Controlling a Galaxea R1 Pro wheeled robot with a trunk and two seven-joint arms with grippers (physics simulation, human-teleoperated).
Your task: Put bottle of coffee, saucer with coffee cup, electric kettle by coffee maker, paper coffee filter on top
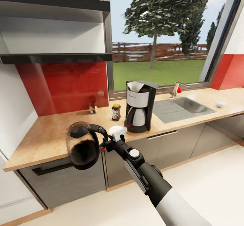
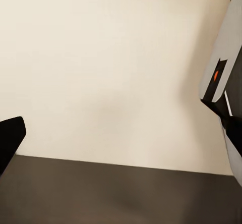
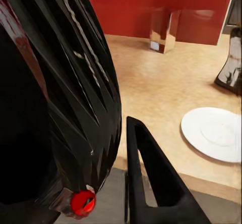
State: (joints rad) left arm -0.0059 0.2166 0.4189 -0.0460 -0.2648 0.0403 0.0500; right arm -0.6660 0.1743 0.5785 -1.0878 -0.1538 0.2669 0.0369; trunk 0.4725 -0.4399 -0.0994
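Up close, the right gripper (image 1: pixel 105 145) is clamped on the handle of the electric kettle (image 1: pixel 82 145), held in the air at the front edge of the kitchen countertop (image 1: pixel 47 136). Just behind sits the saucer (image 1: pixel 117 130); beyond it stand the coffee maker (image 1: pixel 140 106), paper coffee filter (image 1: pixel 135 86) on top, and the bottle of coffee (image 1: pixel 116 112) beside it. Farther right, a coffee cup (image 1: pixel 220 104) sits past the sink (image 1: pixel 181 108). How the left gripper's jaws stand I cannot tell.

no readable text, coffee bottle (image 1: pixel 116 112) label too small to read
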